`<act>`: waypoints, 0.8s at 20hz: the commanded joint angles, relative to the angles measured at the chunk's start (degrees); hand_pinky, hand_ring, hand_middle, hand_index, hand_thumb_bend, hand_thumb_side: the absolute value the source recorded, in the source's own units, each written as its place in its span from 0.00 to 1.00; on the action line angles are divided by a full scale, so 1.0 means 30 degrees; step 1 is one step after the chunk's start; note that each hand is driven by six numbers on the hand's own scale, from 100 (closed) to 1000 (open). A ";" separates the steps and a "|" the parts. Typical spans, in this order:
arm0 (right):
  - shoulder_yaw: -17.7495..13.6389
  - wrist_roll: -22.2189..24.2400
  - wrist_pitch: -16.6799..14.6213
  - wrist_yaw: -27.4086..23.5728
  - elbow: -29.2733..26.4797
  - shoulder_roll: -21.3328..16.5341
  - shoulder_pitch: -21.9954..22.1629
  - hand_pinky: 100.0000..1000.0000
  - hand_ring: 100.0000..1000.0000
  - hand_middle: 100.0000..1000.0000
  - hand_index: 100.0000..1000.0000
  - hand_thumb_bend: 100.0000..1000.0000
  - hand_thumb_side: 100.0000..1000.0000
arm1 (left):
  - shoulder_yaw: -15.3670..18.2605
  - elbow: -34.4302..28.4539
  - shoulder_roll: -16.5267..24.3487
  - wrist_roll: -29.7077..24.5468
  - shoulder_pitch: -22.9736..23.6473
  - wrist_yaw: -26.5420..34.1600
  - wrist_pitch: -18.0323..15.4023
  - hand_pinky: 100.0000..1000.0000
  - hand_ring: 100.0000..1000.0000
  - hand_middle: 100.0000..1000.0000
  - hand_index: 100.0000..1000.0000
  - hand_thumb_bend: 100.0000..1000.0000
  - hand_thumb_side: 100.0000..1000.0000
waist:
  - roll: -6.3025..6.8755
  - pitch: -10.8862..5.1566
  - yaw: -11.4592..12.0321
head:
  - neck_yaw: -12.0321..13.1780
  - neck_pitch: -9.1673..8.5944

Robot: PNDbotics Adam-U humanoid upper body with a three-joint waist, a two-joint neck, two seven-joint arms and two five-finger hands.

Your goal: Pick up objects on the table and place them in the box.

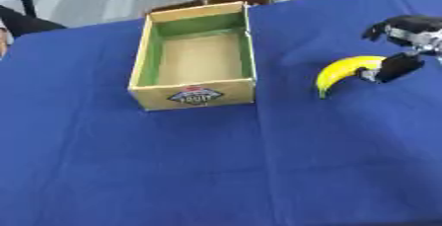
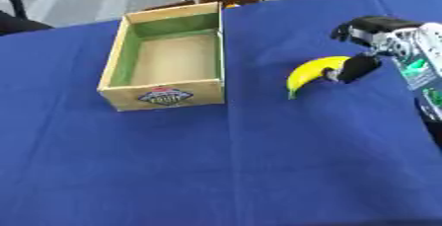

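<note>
An open cardboard box (image 1: pixel 195 97) with green inner walls stands on the blue tablecloth (image 1: pixel 216 170), nothing between it and the banana (image 2: pixel 311 74) lying well to its right. The right hand (image 2: pixel 367 47) reaches in from the right edge, its fingers (image 2: pixel 355 68) open at the banana's far end, not pinching it.

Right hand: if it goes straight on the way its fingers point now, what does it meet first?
The right hand points left and down at the banana; its fingers look already on the banana's end, though depth is unclear.
</note>
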 commanded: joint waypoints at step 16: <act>0.0949 0.0894 -0.0248 -0.1590 0.2375 -0.0050 -0.1564 0.77 1.00 0.88 0.94 0.07 0.19 | -0.0026 -0.0384 0.0181 -0.0180 -0.0103 0.0111 -0.0001 0.29 0.65 0.69 0.73 0.00 0.85 | 0.0034 -0.0267 0.0145 | -0.0055 -0.0201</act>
